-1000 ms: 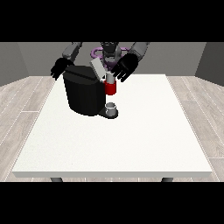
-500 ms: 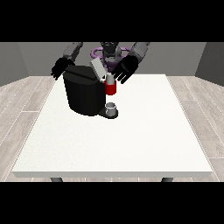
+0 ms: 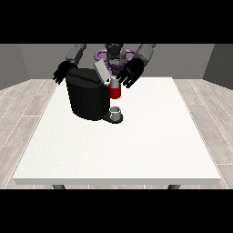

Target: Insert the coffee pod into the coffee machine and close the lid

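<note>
Setting: a plain indoor room, of a kitchen or test-room kind; which one cannot be told. Evidence: a wide white counter extends from below the robot hand toward the camera. A black coffee machine stands just beside that robot hand. Pale wood-plank floor lies on both sides of the counter. Bare grey walls rise behind.

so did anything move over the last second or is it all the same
The hand at the view's right moved slightly down. The hand at the view's right is still beside the raised lid of the coffee machine, and the hand at the view's left remains behind the machine.
</note>
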You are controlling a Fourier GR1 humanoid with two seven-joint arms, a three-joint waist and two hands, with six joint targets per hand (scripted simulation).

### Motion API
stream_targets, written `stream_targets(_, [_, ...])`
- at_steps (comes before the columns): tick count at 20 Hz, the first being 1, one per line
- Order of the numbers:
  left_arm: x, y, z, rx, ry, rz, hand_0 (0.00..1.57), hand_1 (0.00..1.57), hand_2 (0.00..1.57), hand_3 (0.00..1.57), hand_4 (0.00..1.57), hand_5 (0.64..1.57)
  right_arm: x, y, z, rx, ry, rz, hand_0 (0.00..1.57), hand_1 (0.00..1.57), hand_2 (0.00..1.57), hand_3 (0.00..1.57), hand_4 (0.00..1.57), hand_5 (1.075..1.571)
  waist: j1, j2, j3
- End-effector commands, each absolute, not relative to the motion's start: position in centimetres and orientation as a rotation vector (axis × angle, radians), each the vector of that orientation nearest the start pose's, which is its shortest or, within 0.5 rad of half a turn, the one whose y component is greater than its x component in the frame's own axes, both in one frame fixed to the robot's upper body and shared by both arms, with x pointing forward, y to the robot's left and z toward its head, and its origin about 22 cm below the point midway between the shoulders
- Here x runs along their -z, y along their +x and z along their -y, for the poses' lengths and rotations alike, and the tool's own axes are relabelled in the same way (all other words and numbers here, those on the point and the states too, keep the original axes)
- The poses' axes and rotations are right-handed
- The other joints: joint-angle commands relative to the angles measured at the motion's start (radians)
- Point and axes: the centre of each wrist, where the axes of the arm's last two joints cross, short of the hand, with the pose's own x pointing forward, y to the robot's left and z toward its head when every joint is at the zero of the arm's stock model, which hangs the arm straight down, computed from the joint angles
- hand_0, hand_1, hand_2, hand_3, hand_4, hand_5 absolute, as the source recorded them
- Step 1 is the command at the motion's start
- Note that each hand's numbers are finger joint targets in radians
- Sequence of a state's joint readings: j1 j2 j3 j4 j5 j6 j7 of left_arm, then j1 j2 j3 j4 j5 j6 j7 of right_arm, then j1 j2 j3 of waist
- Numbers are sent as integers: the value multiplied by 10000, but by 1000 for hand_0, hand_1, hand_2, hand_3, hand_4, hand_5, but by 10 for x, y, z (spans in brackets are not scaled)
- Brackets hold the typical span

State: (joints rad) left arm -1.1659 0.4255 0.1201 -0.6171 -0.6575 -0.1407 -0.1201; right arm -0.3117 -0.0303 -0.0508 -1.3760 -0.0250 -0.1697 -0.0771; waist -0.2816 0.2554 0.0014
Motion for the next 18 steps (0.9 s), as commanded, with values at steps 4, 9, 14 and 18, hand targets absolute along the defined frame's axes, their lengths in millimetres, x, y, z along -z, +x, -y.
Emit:
stream_targets(4, [-214,462,-273,8675,7100,16299,1196,1196,1240,1142,466,1571,-40,308,204,549,-492,17328,0,0,0,0,446,1571,-341,24,-15])
stream_targets(9, [-229,464,-252,9055,7329,16817,1152,1152,1178,1020,450,1571,-39,318,198,915,-671,17619,0,0,0,0,364,1571,-88,406,-11])
stream_targets(14, [-224,463,-259,9438,7349,16526,1056,1056,1108,937,393,1571,-27,310,209,826,-782,17194,0,0,0,0,401,1571,-11,17,-12])
stream_targets(18, [-209,461,-261,9402,7500,16729,1050,1050,1119,962,364,1571,-53,324,240,787,-868,17403,0,0,0,0,431,1571,78,123,-13])
